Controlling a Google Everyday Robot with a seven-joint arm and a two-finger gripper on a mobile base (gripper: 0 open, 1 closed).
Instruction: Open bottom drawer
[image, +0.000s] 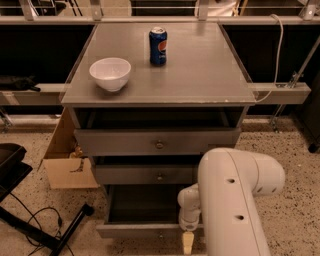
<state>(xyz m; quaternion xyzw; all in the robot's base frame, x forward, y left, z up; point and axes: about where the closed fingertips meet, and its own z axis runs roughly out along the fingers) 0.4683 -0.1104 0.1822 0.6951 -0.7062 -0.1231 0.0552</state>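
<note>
The bottom drawer (140, 229) is the lowest of three grey drawers in the cabinet. It stands pulled out, with its dark inside showing. Its front runs along the bottom of the view. My gripper (188, 242) hangs from the white arm (235, 200) right at that front, near its middle. A pale fingertip (188, 243) shows just below the front's top edge. The knob is not clearly seen.
The middle drawer (145, 174) and top drawer (157, 142) are partly out above. A white bowl (110, 73) and a blue soda can (158, 45) stand on the cabinet top. A cardboard box (67, 162) and a black stand (30, 220) are on the floor at left.
</note>
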